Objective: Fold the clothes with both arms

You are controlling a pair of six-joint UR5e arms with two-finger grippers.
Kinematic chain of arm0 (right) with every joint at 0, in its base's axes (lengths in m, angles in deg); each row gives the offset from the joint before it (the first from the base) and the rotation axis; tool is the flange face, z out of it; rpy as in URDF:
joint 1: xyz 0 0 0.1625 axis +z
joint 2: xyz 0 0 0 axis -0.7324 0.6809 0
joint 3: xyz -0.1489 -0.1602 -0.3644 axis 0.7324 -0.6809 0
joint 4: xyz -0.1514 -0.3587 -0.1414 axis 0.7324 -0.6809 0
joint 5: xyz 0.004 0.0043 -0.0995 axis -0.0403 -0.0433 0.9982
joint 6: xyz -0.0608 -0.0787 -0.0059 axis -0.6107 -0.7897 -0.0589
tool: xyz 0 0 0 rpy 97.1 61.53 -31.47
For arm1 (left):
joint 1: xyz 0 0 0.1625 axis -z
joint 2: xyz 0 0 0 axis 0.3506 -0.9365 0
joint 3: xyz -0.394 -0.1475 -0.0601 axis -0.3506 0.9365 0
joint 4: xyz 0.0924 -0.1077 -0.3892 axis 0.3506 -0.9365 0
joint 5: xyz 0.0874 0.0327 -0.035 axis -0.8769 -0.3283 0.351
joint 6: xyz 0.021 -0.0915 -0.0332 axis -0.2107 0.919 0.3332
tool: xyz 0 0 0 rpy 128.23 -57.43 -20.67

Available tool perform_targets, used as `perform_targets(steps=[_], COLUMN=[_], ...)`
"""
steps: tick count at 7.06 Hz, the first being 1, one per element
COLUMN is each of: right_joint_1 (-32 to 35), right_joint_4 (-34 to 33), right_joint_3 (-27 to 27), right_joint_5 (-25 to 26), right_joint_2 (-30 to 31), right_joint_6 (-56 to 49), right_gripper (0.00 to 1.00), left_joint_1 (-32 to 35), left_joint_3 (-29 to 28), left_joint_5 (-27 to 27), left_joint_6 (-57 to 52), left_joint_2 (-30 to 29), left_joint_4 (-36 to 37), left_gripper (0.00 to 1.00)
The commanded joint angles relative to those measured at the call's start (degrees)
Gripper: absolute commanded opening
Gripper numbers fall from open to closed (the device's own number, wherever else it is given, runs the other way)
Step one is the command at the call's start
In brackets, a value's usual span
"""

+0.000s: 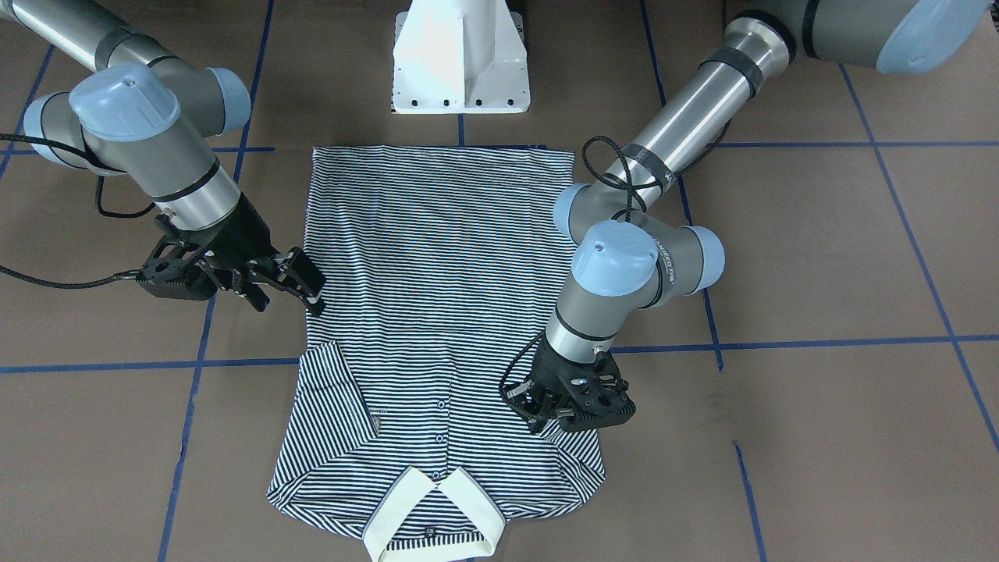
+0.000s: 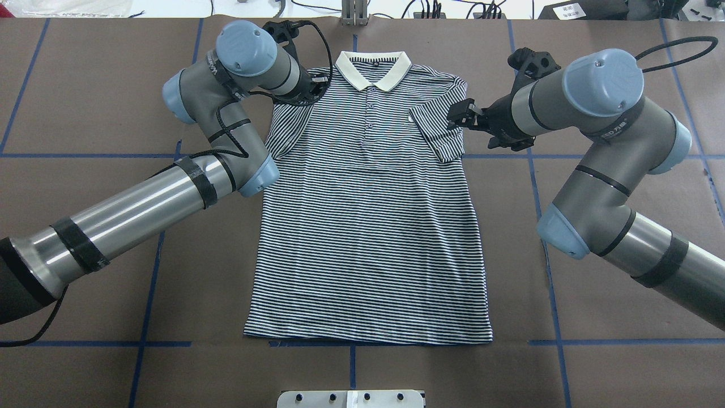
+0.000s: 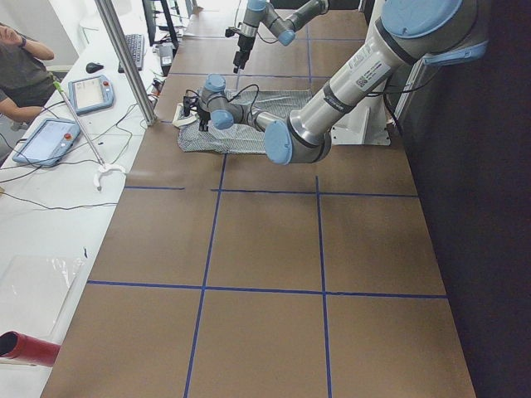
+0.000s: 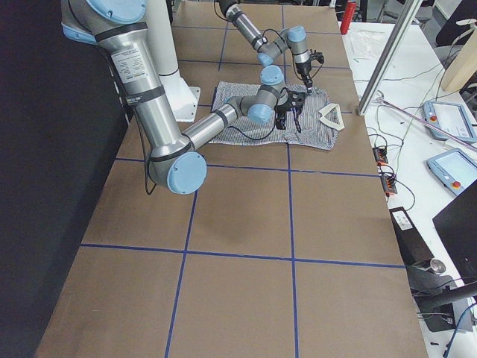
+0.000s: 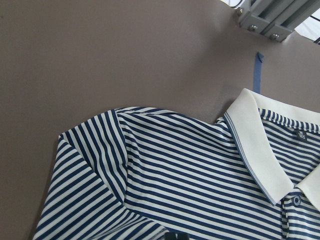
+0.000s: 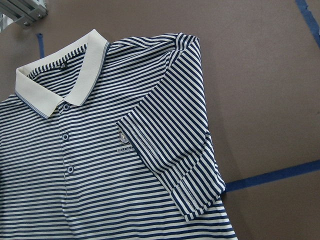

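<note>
The striped polo shirt [image 1: 437, 257] lies flat and face up on the table, cream collar [image 2: 374, 68] on the far side from my base. Its sleeve [image 2: 436, 133] on my right side is folded in over the chest, beside the small patch [image 6: 122, 137]. My right gripper [image 1: 285, 297] is open and empty, just off that folded sleeve and the shirt's edge; it also shows in the overhead view [image 2: 457, 116]. My left gripper [image 1: 538, 417] hangs over the shirt's other shoulder near the collar, fingers pointing down. It is shut. That sleeve [image 5: 85, 170] lies against the body.
The white pedestal base [image 1: 460, 62] stands just behind the shirt's hem. Blue tape lines [image 1: 819, 341] cross the brown table. A metal frame post [image 5: 265, 20] stands beyond the collar. A desk with tablets [image 3: 50, 141] and a seated person [image 3: 21, 66] lie past the far edge.
</note>
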Motion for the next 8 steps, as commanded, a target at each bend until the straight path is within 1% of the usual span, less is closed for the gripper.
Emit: perform_targets(steps=[1, 2, 3, 4, 5, 6, 7, 8], right_joint_1=[-0.23, -0.84, -3.19, -8.52, -16.84, -23.63, -29.26, -34.97], right_joint_4=[0.09, 0.00, -0.09, -0.18, -1.22, -9.32, -17.67, -21.76], right_joint_3=[-0.03, 1.01, 3.55, 6.53, 9.60, 15.20, 20.05, 22.09], right_joint_5=[0.12, 0.29, 1.08, 5.09, 15.74, 20.89, 25.73, 31.61], right_joint_2=[0.15, 0.07, 0.50, 2.59, 5.57, 5.69, 5.78, 8.82], right_joint_6=[0.23, 0.67, 9.46, 15.12, 19.53, 25.75, 30.25, 35.69], right_gripper=[1.00, 1.00, 1.00, 1.00, 0.98, 0.96, 0.92, 0.88], left_joint_1=[-0.27, -0.36, -3.41, -5.27, -7.37, -8.00, -8.10, -8.10], left_joint_3=[2.23, 12.52, 25.42, 34.16, 41.12, 44.50, 47.40, 48.04], left_joint_5=[0.04, 0.56, 0.56, 0.56, 0.74, 4.57, 5.56, 5.14], left_joint_6=[-0.01, 0.08, 1.74, 5.32, 7.36, 7.72, 7.99, 8.17], left_joint_2=[1.00, 6.31, 13.50, 18.09, 22.49, 24.97, 28.82, 29.82], left_joint_4=[-0.56, 0.66, 2.67, 4.00, 4.01, 4.27, 4.27, 4.27], left_gripper=[0.59, 0.61, 0.62, 0.62, 0.64, 0.64, 0.64, 0.65])
